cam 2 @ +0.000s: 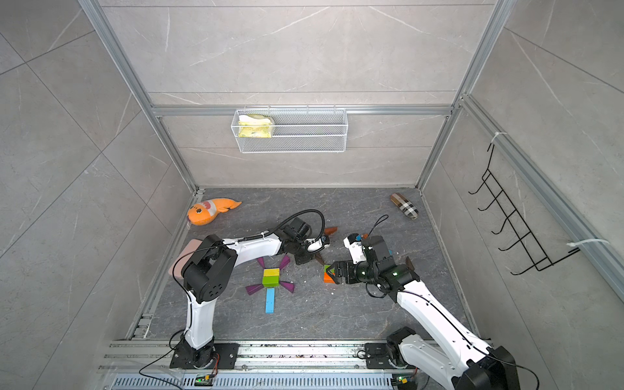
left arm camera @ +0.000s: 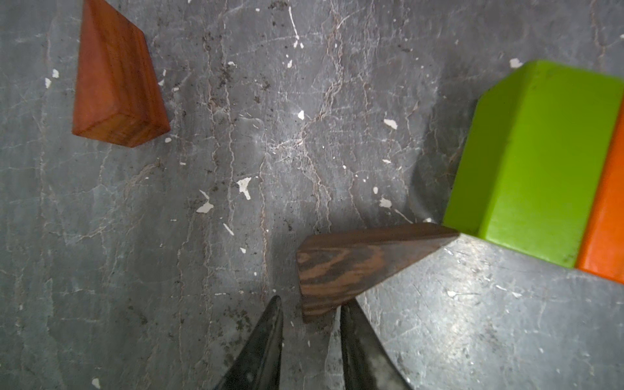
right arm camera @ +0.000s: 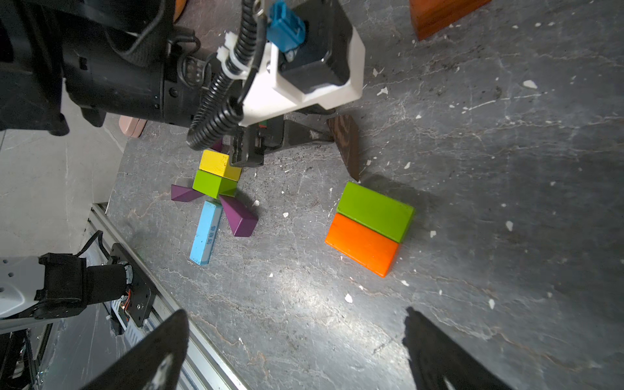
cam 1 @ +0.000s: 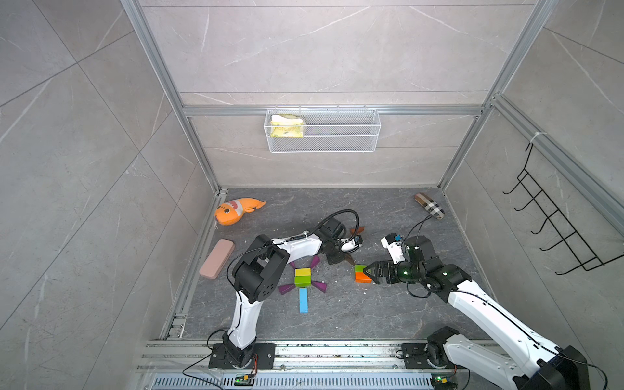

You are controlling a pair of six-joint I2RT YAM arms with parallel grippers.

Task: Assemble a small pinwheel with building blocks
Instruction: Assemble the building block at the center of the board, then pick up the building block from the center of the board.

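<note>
A partial pinwheel lies on the dark floor: a yellow block [cam 1: 303, 272] against a green block [cam 1: 303, 280], a light-blue bar [cam 1: 303, 300] and purple wedges [cam 1: 286, 289] around them. My left gripper [left arm camera: 312, 304] is partly open at the thick end of a dark brown wedge [left arm camera: 354, 260], whose thin tip reaches a separate green block [left arm camera: 540, 162]. That green block [cam 1: 360, 268] lies side by side with an orange block [cam 1: 362, 278]. My right gripper [right arm camera: 297, 337] is open and holds nothing, its fingertips just right of this pair in both top views. A reddish-brown wedge [left arm camera: 114, 77] lies apart, farther back.
An orange plush fish [cam 1: 236, 211] and a pink case [cam 1: 217, 258] lie by the left wall. A plaid case [cam 1: 429, 206] is at the back right. A wire basket [cam 1: 322, 130] hangs on the back wall, a black hook rack [cam 1: 557, 229] on the right wall.
</note>
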